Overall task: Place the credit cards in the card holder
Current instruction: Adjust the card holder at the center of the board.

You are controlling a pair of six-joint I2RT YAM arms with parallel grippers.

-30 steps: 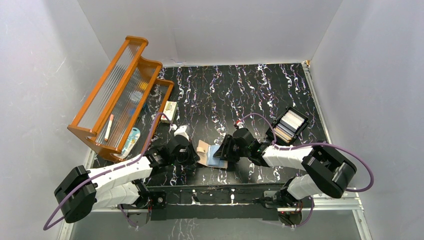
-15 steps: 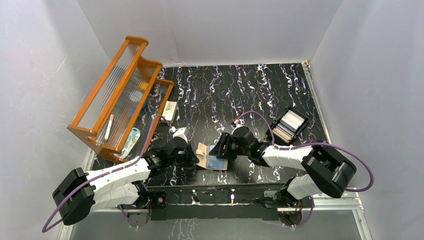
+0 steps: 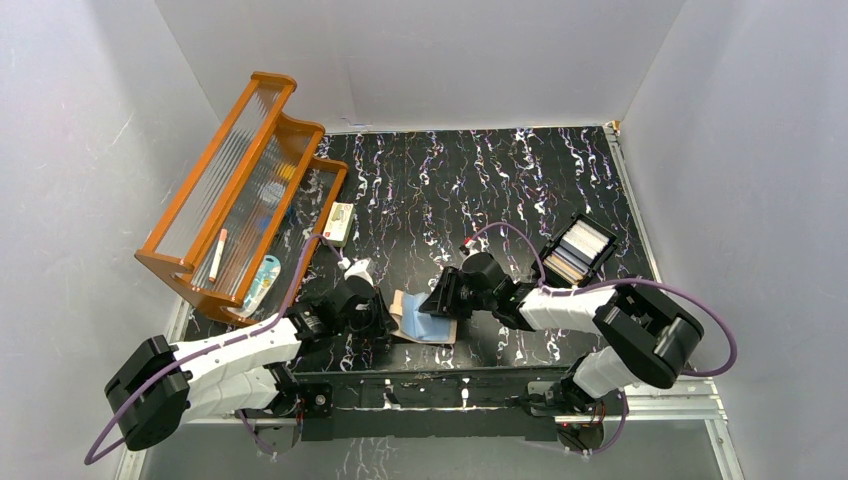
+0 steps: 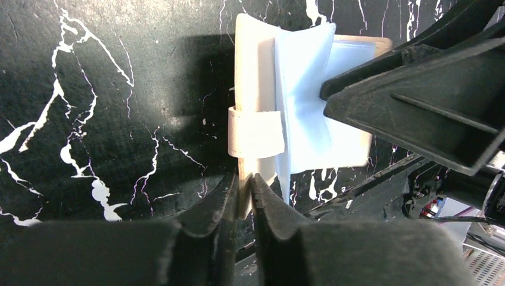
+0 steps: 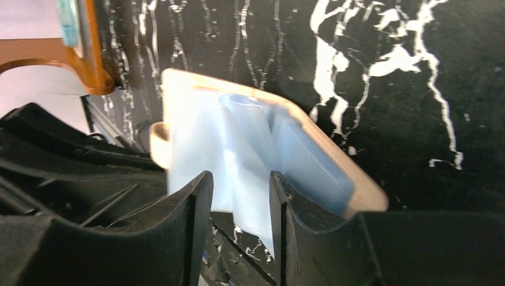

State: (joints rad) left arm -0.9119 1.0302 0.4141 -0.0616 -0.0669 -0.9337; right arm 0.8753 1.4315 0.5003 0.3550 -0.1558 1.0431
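Pinching card holder (image 4: 255,65) edge, left pincer (image 4: 245,182) closed

Left tool (image 4: 244,192) pinched nearly closed, right tool (image 5: 241,193) half spread, tips facing each other

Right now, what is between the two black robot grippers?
The open tan leather card holder, between left gripper and right gripper, in the top view.

Black surface (image 3: 440,180) veined in white, closed in by pale walls on three sides. Bears an orange ribbed rack (image 3: 240,180) at 10 o'clock, with a small white box (image 3: 341,222) just beside it toward the centre. Also bears a black compartment tray (image 3: 580,248) at 3 o'clock and the opened tan card holder (image 3: 410,310) at 6 o'clock.
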